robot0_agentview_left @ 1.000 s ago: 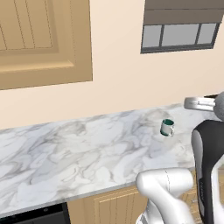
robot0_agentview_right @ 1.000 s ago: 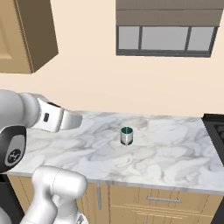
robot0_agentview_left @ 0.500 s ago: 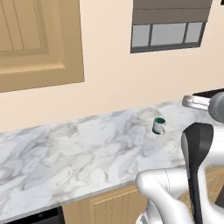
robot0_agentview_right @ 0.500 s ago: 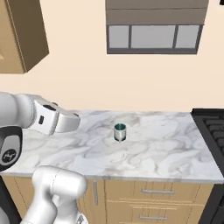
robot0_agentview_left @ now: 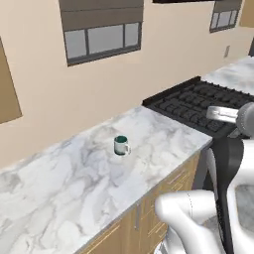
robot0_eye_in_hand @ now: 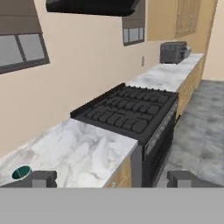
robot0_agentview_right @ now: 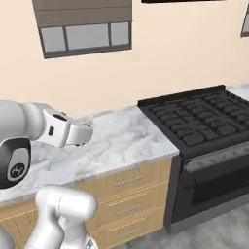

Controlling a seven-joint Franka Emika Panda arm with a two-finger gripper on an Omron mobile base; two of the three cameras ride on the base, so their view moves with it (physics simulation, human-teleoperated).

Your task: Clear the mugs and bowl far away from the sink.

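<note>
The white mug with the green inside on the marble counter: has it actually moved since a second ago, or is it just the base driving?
Just the base driving. The mug sits apart from the stove on the counter, but the whole picture has shifted, so the camera moved.

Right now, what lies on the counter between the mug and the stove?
Nothing: in the left base view, bare marble counter runs from the white mug to the black stove.

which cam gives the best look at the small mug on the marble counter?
Left base view: the whole mug stands unobstructed on the counter, white outside, green inside, handle visible. The hand view catches just its green rim at the lower left, beside a fingertip. In the right base view I can't make it out.
</note>
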